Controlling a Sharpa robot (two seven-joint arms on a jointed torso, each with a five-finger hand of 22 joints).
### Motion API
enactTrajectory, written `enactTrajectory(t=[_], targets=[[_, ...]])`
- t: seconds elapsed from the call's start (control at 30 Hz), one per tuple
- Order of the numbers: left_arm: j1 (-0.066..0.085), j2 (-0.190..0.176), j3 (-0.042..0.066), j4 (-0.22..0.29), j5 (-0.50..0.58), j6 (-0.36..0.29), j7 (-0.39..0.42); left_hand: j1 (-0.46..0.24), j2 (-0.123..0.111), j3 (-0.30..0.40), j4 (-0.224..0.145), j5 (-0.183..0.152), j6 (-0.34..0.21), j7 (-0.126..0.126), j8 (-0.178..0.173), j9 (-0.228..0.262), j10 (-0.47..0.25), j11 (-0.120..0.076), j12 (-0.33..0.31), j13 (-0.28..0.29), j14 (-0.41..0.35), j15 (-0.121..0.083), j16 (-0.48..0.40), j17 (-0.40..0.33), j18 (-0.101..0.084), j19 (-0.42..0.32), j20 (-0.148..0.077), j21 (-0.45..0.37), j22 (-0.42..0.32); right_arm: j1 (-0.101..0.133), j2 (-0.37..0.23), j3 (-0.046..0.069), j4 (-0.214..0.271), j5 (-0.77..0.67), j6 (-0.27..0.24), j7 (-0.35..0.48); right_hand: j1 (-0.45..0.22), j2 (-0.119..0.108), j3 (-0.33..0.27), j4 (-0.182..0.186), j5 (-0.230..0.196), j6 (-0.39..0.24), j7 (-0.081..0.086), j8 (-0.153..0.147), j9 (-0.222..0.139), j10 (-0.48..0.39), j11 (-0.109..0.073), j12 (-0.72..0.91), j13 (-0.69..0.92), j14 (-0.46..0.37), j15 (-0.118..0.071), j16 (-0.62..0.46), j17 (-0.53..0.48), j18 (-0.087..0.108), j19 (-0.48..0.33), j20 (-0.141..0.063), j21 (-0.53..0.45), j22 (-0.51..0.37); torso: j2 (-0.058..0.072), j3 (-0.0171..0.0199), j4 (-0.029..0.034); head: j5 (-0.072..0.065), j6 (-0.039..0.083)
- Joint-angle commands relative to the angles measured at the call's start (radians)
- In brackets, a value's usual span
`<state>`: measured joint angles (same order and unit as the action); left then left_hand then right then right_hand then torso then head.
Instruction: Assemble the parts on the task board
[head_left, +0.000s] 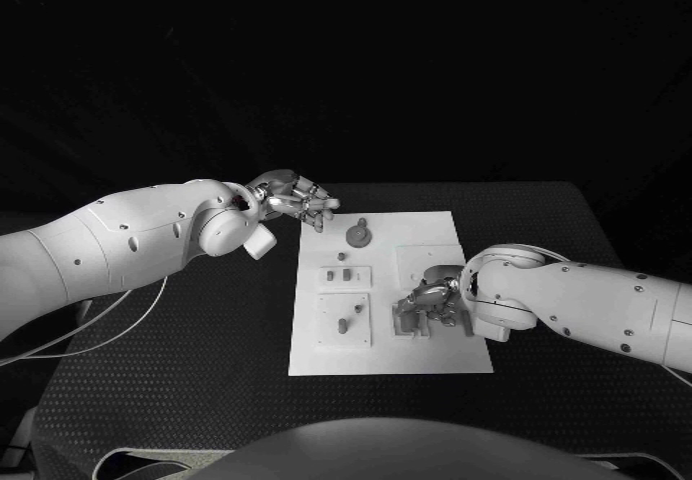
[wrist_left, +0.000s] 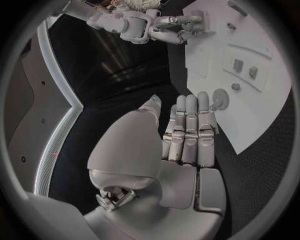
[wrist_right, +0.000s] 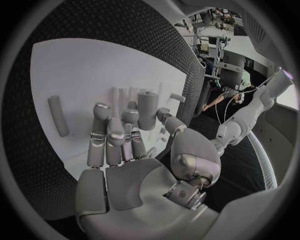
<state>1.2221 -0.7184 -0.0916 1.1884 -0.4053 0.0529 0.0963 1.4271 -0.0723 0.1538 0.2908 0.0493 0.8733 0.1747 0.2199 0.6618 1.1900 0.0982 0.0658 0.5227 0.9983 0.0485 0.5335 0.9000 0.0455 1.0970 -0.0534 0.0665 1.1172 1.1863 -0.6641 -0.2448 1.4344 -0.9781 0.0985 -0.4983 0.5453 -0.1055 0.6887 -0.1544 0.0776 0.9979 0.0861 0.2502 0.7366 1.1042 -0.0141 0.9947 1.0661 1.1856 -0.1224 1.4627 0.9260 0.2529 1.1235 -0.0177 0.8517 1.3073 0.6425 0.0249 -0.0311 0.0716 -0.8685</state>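
The white task board (head_left: 433, 355) lies in the middle of the black table. On it are a round disc part (head_left: 356, 235) and small pegs (head_left: 335, 272) standing in square plates. My left hand (head_left: 296, 205) hovers at the board's far left corner with its fingers (wrist_left: 190, 127) stretched out straight and nothing in them; the disc part (wrist_left: 220, 98) lies just beyond their tips. My right hand (head_left: 433, 305) is low over the board's right side. Its thumb and a finger pinch an upright grey cylinder part (wrist_right: 148, 110). Another peg (wrist_right: 57, 116) lies flat on the board (wrist_right: 81, 70).
The black table (head_left: 173, 350) runs wide on both sides of the board. My left arm (head_left: 116, 245) reaches over the table's left part, and my right arm (head_left: 606, 305) crosses its right part. Two square plates (wrist_left: 245, 67) sit on the board.
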Motion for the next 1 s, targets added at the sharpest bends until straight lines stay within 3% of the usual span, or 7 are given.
enactTrajectory(t=[0.03, 0.77, 1.0], targets=[[0.001, 0.000, 0.001, 0.003, 0.004, 0.011, 0.006, -0.008, -0.001, 0.003, 0.000, 0.000, -0.005, -0.001, 0.006, 0.002, -0.007, -0.002, 0.003, -0.001, -0.007, 0.003, -0.001, -0.001, 0.018, -0.004, 0.006, 0.003, -0.001, -0.004, 0.001, -0.002, -0.001, -0.010, 0.026, -0.001, -0.002, -0.009, 0.001, 0.005, 0.001, 0.005, 0.009, -0.003, -0.002, -0.005, -0.002, 0.001, -0.001, -0.007, 0.001, -0.004, 0.001, 0.009, -0.005, 0.001, -0.004, 0.019, 0.000, 0.0006, -0.0006, 0.001, -0.001], [0.001, 0.000, 0.001, 0.004, 0.004, 0.012, 0.006, -0.011, -0.001, 0.004, 0.000, 0.000, -0.005, -0.001, 0.007, 0.002, -0.007, -0.002, 0.004, -0.001, -0.007, 0.003, -0.001, -0.001, 0.018, -0.004, 0.006, 0.003, -0.001, -0.005, 0.002, -0.003, 0.002, -0.008, 0.039, -0.001, -0.009, -0.015, 0.002, 0.015, 0.001, 0.002, 0.010, -0.005, -0.002, -0.011, 0.000, -0.001, -0.002, -0.011, 0.003, -0.007, 0.001, 0.009, -0.009, 0.002, -0.006, 0.019, 0.000, 0.0001, -0.0004, 0.001, -0.004], [0.001, 0.001, 0.001, 0.003, 0.004, 0.013, 0.006, -0.011, -0.001, 0.004, -0.001, 0.000, -0.005, -0.001, 0.007, 0.002, -0.007, -0.002, 0.004, -0.001, -0.007, 0.003, -0.001, -0.001, 0.018, -0.004, 0.006, 0.003, -0.001, -0.006, 0.001, -0.003, 0.002, -0.036, -0.009, 0.007, -0.005, -0.008, 0.005, 0.015, 0.001, 0.004, 0.010, -0.004, 0.000, -0.012, 0.000, 0.000, -0.002, -0.012, 0.003, -0.007, 0.002, 0.009, -0.009, 0.002, -0.006, 0.020, 0.000, 0.0001, -0.0003, 0.001, -0.004]])
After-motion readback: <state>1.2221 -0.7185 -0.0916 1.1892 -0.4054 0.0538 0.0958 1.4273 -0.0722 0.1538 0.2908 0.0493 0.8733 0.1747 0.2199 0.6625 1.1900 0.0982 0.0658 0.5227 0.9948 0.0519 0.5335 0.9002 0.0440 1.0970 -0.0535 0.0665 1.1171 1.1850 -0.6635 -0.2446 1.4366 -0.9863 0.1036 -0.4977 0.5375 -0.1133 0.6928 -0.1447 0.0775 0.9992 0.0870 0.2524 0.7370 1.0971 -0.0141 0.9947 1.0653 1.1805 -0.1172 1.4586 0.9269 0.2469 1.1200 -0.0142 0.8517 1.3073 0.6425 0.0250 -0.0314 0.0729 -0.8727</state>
